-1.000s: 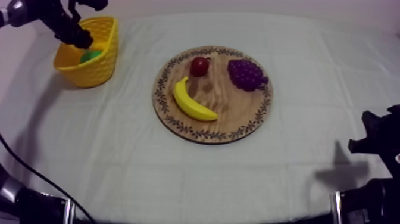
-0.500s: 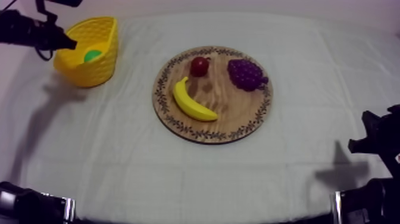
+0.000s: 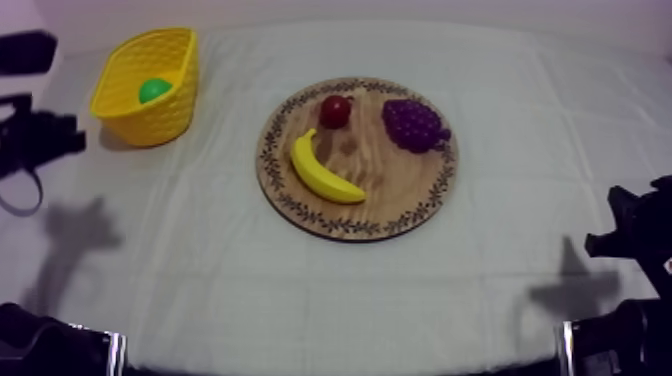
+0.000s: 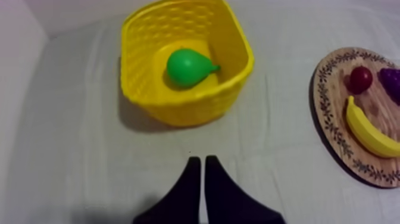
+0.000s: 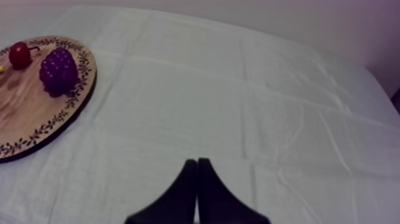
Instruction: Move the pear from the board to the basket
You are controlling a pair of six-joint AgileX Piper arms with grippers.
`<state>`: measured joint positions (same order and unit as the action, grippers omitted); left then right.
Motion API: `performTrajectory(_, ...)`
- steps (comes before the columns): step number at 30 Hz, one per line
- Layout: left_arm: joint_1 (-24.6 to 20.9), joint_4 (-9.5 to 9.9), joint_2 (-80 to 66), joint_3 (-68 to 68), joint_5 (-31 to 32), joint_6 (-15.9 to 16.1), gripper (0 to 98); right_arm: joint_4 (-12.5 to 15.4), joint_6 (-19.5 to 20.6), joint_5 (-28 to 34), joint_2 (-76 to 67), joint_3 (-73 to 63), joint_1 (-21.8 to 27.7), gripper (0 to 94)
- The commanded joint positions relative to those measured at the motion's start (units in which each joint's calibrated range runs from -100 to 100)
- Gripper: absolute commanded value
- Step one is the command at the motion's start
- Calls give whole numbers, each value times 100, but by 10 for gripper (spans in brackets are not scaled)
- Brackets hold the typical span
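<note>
Your left hand (image 4: 201, 159) is pressed together into a narrow wedge with nothing in it. It hangs over the bare cloth (image 4: 77, 155) on the near side of the yellow basket (image 4: 178, 107), clear of its wall. Your right hand (image 5: 197, 162) is closed to the same thin wedge, also empty. It is over the cloth-covered counter (image 3: 330, 300), well apart from the basket and past the wooden board (image 3: 400, 195).

Beyond your left hand the basket stands upright. The pear (image 4: 189, 67) lies on its side on the basket's floor, and its narrow end points toward the board. From above you can see it as a green spot inside the basket.

The board lies flat, well apart from the basket. On it, the banana (image 3: 325, 172) is on the side toward the basket. The small red fruit (image 3: 335, 110) is just behind the banana. The bunch of grapes (image 3: 414, 124) sits beside the small red fruit, on the side away from the basket.
</note>
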<state>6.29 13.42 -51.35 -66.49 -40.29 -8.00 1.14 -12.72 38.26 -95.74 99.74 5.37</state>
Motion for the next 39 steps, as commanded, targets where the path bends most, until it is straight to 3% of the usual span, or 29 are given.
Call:
performTrajectory(1,35,12,-1444,-953,-43,-154,0,0,0,-3,-2,4,-1,3)
performTrajectory(4,20,-70,-2334,-1616,-56,-258,0,0,0,-3,-2,4,-1,3)
performTrajectory(7,-93,-310,-3229,-2214,-75,-204,0,0,0,-3,-2,4,-1,3)
performTrajectory(11,-318,-723,-4268,-2787,-206,147,0,0,0,-3,-2,4,-1,3)
performTrajectory(14,-436,-849,-4638,-2893,-375,381,0,0,-1,-3,-2,4,-1,3)
performTrajectory(19,-391,-867,-4809,-2937,-462,588,0,0,0,-3,-2,4,-1,3)
performTrajectory(27,-352,-880,-4853,-2948,-446,142,0,0,0,-3,-2,4,-1,3)
performTrajectory(39,-350,-885,-4856,-2949,-443,61,0,0,0,-3,-2,4,-1,3)
